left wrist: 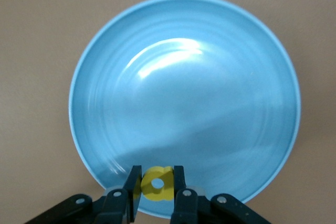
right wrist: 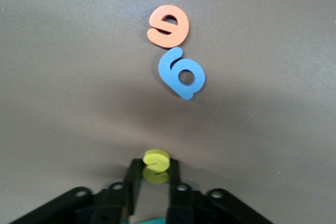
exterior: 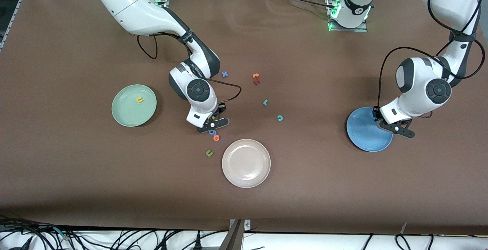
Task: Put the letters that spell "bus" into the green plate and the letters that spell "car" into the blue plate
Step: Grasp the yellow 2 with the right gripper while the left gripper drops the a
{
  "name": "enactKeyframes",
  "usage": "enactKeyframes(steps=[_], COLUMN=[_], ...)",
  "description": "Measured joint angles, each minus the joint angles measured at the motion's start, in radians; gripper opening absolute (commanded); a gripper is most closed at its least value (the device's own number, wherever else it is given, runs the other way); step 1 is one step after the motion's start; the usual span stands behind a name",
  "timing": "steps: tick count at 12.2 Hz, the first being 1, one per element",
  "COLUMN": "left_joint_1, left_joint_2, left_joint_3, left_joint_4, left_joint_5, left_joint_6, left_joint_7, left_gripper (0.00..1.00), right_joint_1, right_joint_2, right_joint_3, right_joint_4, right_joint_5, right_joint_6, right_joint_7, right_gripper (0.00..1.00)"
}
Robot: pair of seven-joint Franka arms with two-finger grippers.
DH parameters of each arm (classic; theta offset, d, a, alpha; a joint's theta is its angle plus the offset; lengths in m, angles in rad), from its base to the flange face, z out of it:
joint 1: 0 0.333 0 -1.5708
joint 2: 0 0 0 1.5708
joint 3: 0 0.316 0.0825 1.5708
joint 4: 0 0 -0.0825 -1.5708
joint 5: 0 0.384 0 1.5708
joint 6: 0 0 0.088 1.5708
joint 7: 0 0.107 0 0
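My left gripper (exterior: 398, 128) (left wrist: 156, 176) hangs over the rim of the blue plate (exterior: 364, 137) (left wrist: 184, 93), shut on a yellow "a" (left wrist: 157, 184). Beside the green plate, toward the table's middle, my right gripper (exterior: 212, 124) (right wrist: 156, 167) is down at the table and shut on a yellow "s" (right wrist: 156, 159). The green plate (exterior: 127, 112) holds a yellow "u" (exterior: 139, 100). A teal "r" (exterior: 265, 102) and a teal "c" (exterior: 280, 118) lie on the table between the two arms.
A blue "g" (exterior: 212, 132) (right wrist: 182, 74) and an orange "e" (exterior: 216, 138) (right wrist: 169, 26) lie just by the right gripper. A dark green "u" (exterior: 209, 153) and a beige plate (exterior: 246, 162) sit nearer the camera. A blue letter (exterior: 224, 74) and an orange "t" (exterior: 256, 76) lie farther back.
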Motion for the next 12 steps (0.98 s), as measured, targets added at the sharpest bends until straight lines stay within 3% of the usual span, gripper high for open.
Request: enactKeyframes(steps=[2, 4, 6, 9, 12], left_joint_1=[0.005, 0.005, 0.005, 0.005, -0.007], left_joint_2=[0.017, 0.029, 0.032, 0.032, 0.025], left_joint_3=[0.0, 0.0, -0.001, -0.004, -0.023], left_joint_4=[0.0, 0.0, 0.0, 0.004, 0.012], left_joint_5=[0.0, 0.0, 0.0, 0.0, -0.002], left_joint_6=[0.001, 0.002, 0.003, 0.005, 0.005], left_joint_7=[0.0, 0.0, 0.0, 0.0, -0.02], left_gripper=[0.16, 0.42, 0.55, 0.57, 0.57], right_joint_1=[0.0, -0.001, -0.003, -0.017, -0.114], right_joint_2=[-0.003, -0.027, -0.086, -0.164, -0.211], right_joint_3=[0.0, -0.005, -0.045, -0.148, -0.219], right_joint_4=[0.001, 0.004, 0.005, 0.003, -0.053], right_joint_5=[0.0, -0.001, -0.004, -0.004, 0.006], right_joint_6=[0.0, -0.025, -0.136, -0.308, -0.355], right_joint_7=[0.0, 0.0, -0.004, -0.12, -0.328], right_gripper=[0.01, 0.01, 0.01, 0.01, 0.01])
